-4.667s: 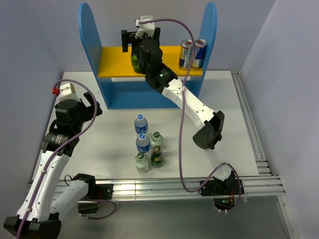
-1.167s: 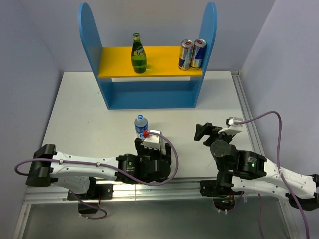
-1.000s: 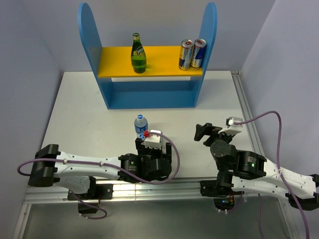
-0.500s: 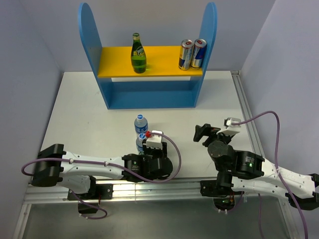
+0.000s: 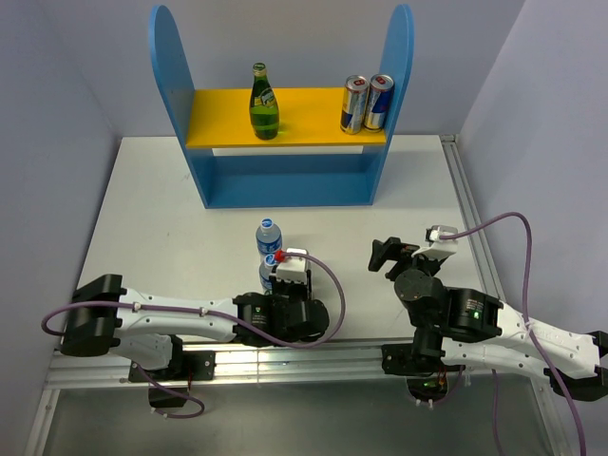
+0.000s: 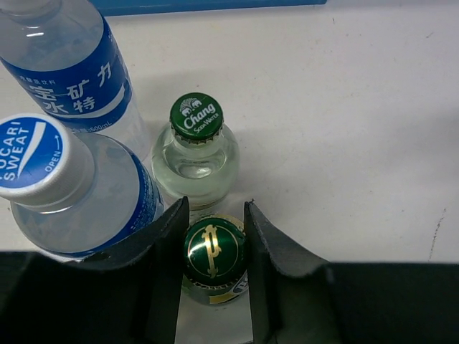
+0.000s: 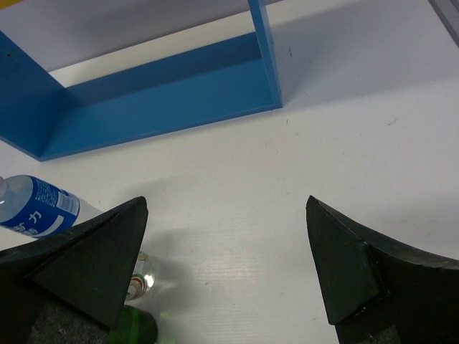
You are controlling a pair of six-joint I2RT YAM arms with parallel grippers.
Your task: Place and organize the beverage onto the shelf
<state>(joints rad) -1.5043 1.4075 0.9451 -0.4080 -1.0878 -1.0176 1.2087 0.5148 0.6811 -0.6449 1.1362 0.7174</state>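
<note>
Left gripper [image 6: 215,209] of mine is clamped on the gold-crested cap of a small green glass bottle [image 6: 214,252], which stands on the bench [image 5: 152,218] well in front of the blue-and-yellow two-tier shelf [image 5: 304,119]. Beside it stand a clear glass bottle [image 6: 196,150] and two blue-labelled plastic bottles [image 6: 72,183] [image 6: 68,68]. The shelf's upper board holds a tall green bottle [image 5: 263,104] and two cans [image 5: 353,104] [image 5: 380,102]. I judge five drinks remain. My right gripper [image 7: 226,265] gapes, empty.

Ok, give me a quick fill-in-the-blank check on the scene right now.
On the shelf, the yellow upper board holds one green bottle and ____ cans.
The left gripper grips the gold-emblem cap, next to a clear bottle whose cap reads ____.
The right gripper is ____, holding nothing.
The blue-and-white cap reads Pocari ____.
Missing words: two; Chang; open; Sweat.
</note>
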